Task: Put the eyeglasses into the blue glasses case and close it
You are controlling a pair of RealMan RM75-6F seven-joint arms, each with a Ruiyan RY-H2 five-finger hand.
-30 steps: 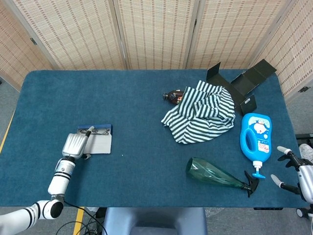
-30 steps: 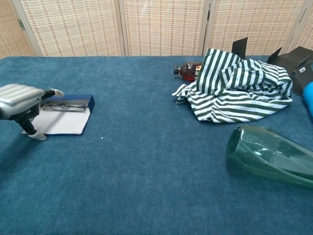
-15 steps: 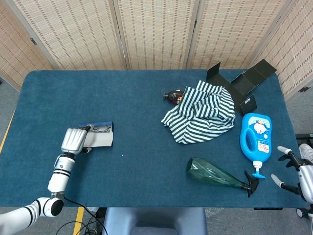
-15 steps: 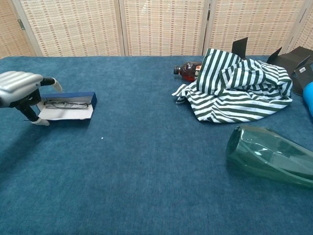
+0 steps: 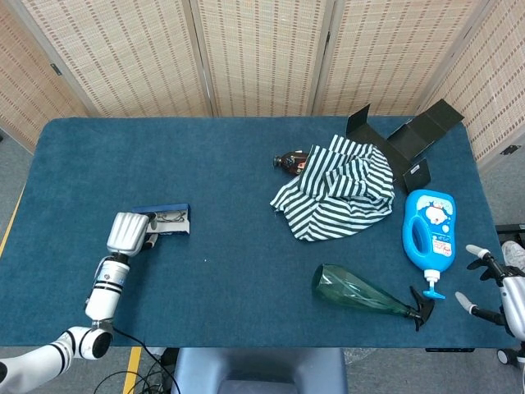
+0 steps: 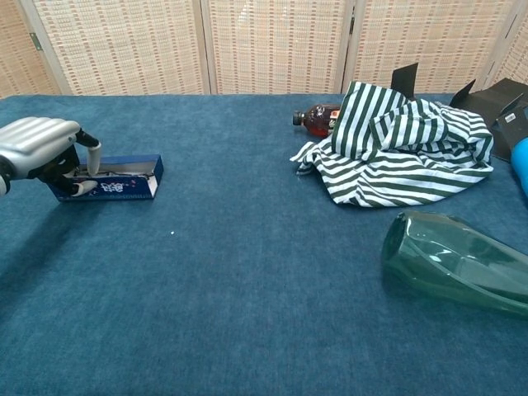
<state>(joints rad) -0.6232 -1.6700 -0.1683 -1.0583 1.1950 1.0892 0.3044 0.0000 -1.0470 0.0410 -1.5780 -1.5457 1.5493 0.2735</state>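
Left hand (image 6: pixel 37 148) against blue glasses case (image 6: pixel 111 177)

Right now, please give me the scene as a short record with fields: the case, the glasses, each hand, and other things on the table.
case: blue glasses case at the table's left, lid raised partly, not closed
eyeglasses: eyeglasses lie inside the case
left hand: left hand at the case's left end, fingers touching the lid
right hand: right hand off the table's right edge, fingers apart, holding nothing
others: striped cloth; brown bottle; green spray bottle; blue detergent bottle; black box
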